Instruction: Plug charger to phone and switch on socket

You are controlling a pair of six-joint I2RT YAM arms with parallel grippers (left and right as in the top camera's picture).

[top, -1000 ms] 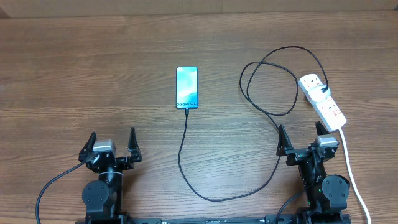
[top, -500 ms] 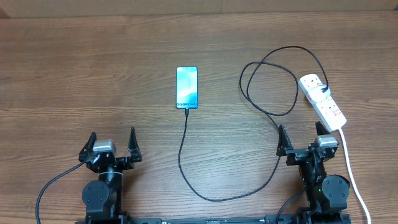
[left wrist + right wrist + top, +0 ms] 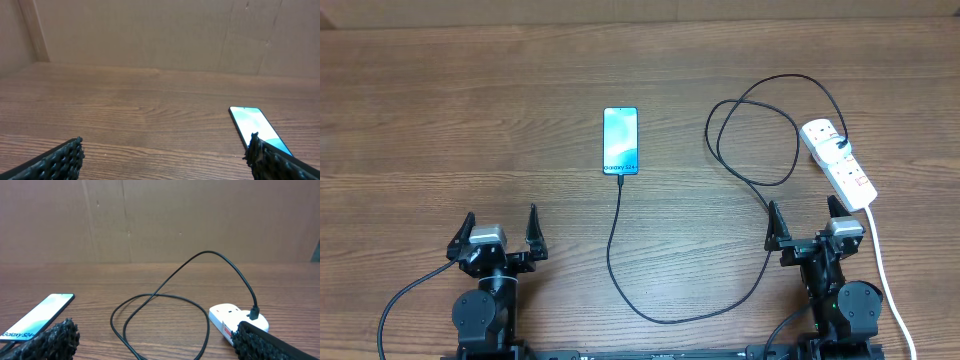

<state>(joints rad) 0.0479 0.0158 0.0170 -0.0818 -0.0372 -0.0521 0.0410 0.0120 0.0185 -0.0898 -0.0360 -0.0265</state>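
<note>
Socket (image 3: 840, 162) switch seemingly pending; charger (image 3: 610, 240) tip at phone (image 3: 621, 140).
Left gripper (image 3: 501, 215), right gripper (image 3: 802, 210): jaws apart (press squarely with your right).

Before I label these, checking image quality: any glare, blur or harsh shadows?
Overhead: even light, sharp, no hard shadows; phone screen glows bright. Left wrist: phone screen washed pale. Right wrist: sharp, screen text legible, charger crisp.

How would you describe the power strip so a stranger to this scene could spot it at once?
On the wooden table, look to the right side, beyond the right gripper. There lies the power strip, a long white bar set at a slant. Unlike the thin black cable looping beside it, it is white with small red switches.
</note>
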